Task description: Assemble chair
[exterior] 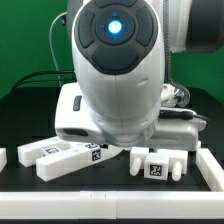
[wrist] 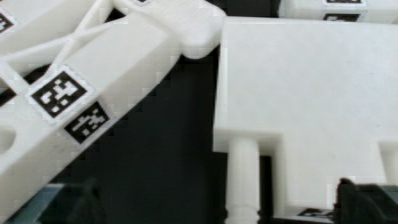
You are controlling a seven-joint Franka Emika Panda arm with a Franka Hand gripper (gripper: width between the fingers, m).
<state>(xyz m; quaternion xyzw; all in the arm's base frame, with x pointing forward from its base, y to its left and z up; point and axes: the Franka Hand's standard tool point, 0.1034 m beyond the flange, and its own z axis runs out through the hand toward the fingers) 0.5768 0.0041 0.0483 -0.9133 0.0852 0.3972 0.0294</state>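
Observation:
In the wrist view a flat white chair slab (wrist: 311, 85) lies on the dark table, and a thin round peg (wrist: 242, 180) sticks out of its edge. Beside it lies a white frame piece (wrist: 80, 70) that carries black-and-white tags. My gripper (wrist: 214, 205) is open above them. One dark finger (wrist: 365, 203) is over the slab's edge and the other (wrist: 63, 206) is over the dark table, with the peg between them, untouched. In the exterior view tagged white bars (exterior: 70, 155) and a pegged piece (exterior: 160, 163) lie in front of the arm (exterior: 115, 70), which hides the gripper.
A white raised border (exterior: 110, 200) runs along the front of the black table, and a white strip (exterior: 212, 168) runs along the exterior view's right. Another white piece (exterior: 3, 158) shows at the exterior view's left edge. Green backdrop behind.

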